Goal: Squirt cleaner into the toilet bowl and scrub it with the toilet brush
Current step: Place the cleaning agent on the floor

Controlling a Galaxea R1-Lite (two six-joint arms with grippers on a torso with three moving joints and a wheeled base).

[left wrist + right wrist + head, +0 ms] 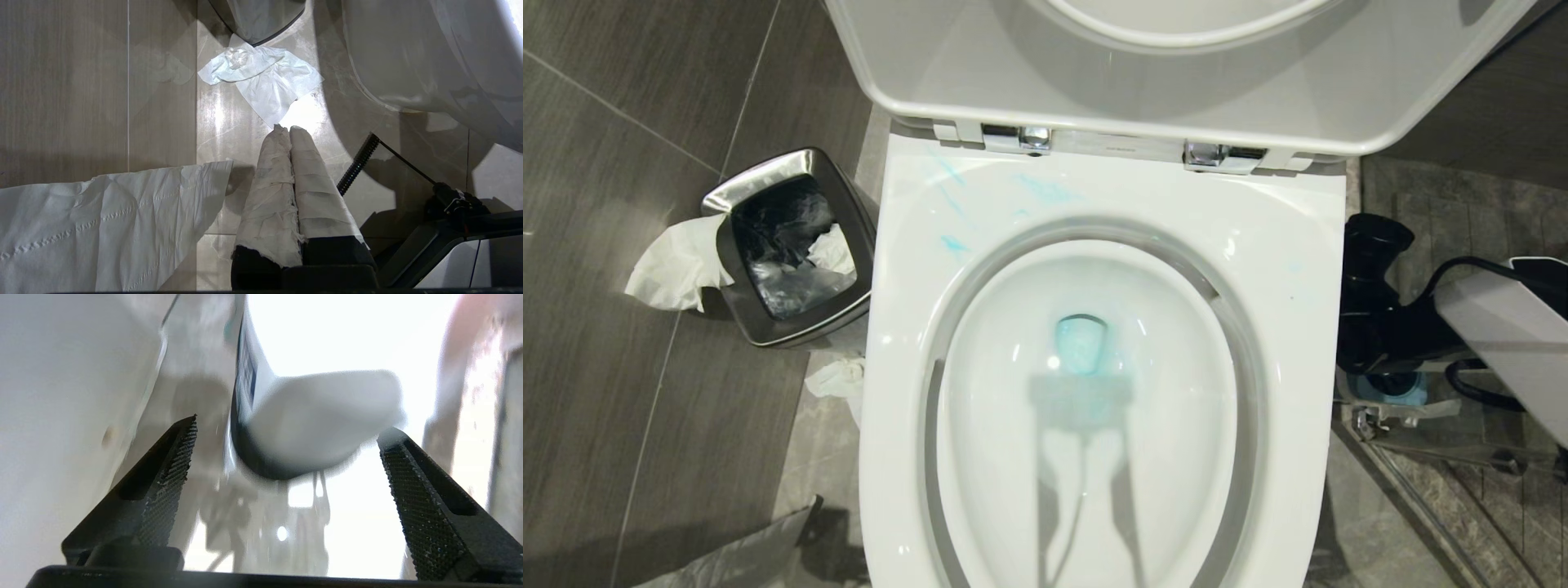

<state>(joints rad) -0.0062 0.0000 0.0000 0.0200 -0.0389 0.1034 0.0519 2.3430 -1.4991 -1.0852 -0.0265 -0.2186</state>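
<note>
Toilet bowl [1094,457] sits dead centre with the lid up, and the cleaner [1081,343] shows as a pale blue pool at the bottom plus streaks on the back rim. Right gripper [286,428] is down beside the bowl's right side, fingers spread wide with the blurry white container [322,416] between them, not pinched. Left gripper [290,130] hangs over the floor, fingers pressed together, near a crumpled tissue [261,77].

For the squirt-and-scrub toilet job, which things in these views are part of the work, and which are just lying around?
Part of the job:
- toilet bowl, lid raised
- cleaner, blue streaks on the rim and blue tint in the water
- right gripper, open, beside the bowl

Just lying about:
- chrome waste bin with tissue
- crumpled tissue on the floor
- left gripper, shut and idle
</note>
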